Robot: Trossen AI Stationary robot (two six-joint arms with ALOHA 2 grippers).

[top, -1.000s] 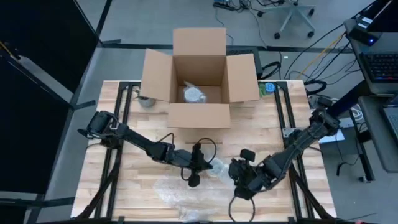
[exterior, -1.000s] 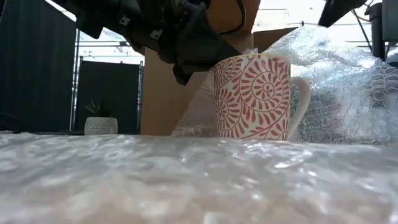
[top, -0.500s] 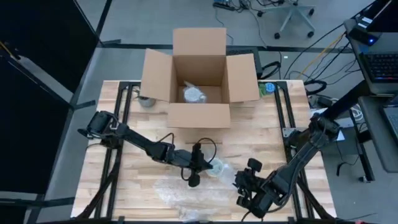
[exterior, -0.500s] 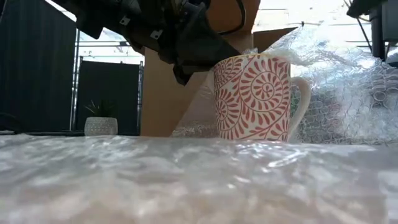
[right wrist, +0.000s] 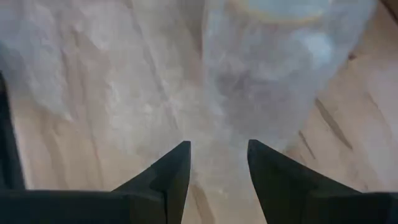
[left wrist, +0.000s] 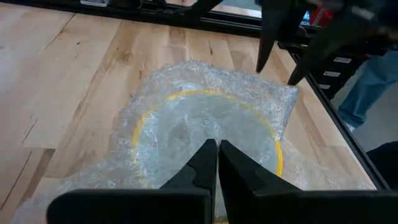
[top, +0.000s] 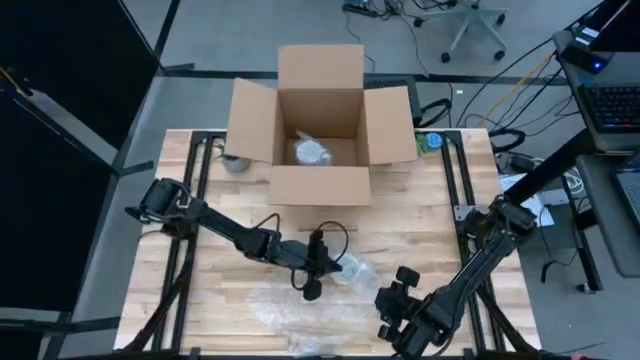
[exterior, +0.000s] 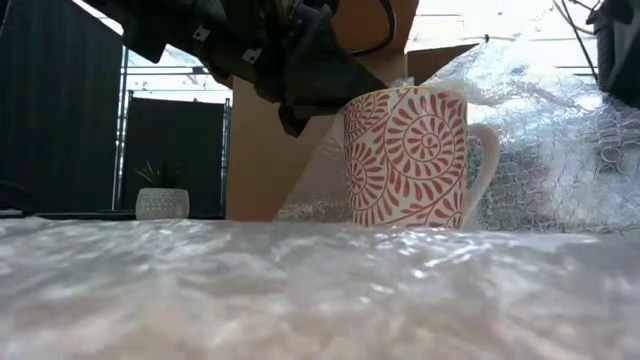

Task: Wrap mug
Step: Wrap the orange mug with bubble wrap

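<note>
A white mug with red swirls (exterior: 410, 160) stands upright on its base near the table's middle. Clear bubble wrap (left wrist: 205, 118) is draped over the mug's mouth and down its side (exterior: 540, 140), and spreads over the table toward the near edge (top: 285, 305). The mug's yellow rim (left wrist: 144, 118) shows through the wrap. My left gripper (left wrist: 217, 152) is shut at the mug's left side (top: 322, 262). My right gripper (right wrist: 217, 155) hangs open over the wrap near the table's near edge (top: 395, 312), touching nothing, with the wrapped mug (right wrist: 280, 37) ahead of it. My left gripper pinches the bubble wrap (left wrist: 214, 134) between its two fingers at the mug's rim, coming from the table's left and slanting down. The fingers themselves hide the exact spot, so one layer or several cannot be told. The wrap lies slack over the standing mug.
An open cardboard box (top: 320, 120) stands at the far middle of the table with a wrapped item (top: 312, 152) inside. A small potted plant (top: 235, 162) sits at the box's left and a green object (top: 430, 142) at its right. Bare wood lies between box and mug.
My right gripper has drawn away from the mug toward the table's near edge and a little to the right. The mug, the wrap over it and my left gripper have stayed where they were.
</note>
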